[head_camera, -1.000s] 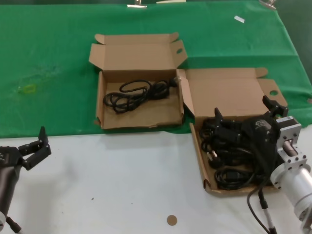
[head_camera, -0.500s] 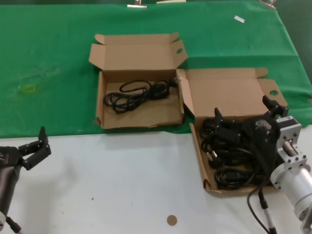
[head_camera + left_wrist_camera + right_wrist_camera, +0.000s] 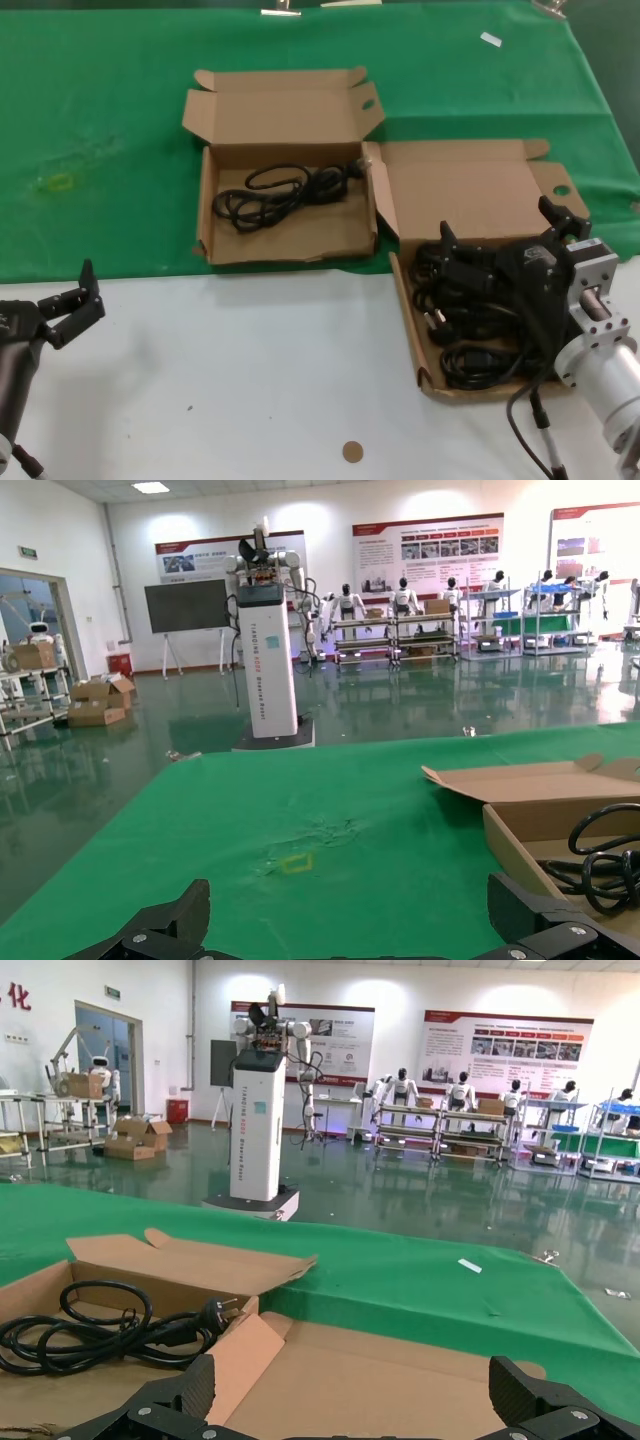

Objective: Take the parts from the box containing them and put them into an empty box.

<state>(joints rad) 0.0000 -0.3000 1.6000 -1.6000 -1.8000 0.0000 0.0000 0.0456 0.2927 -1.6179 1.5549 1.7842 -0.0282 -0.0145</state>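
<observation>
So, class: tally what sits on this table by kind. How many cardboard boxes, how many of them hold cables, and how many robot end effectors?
Cardboard boxes: 2, the far box and the near box.
Boxes holding black cables: 2, one cable in the far box and a pile in the near box.
End effectors: 2, left and right.
Total boxes and end effectors: 4.

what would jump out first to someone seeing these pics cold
Two open cardboard boxes on the table: the right box is piled with black power cables, the left box holds just one cable bundle. The right hand hangs open over the pile, while the left hand waits open at the white table's near left edge.
</observation>
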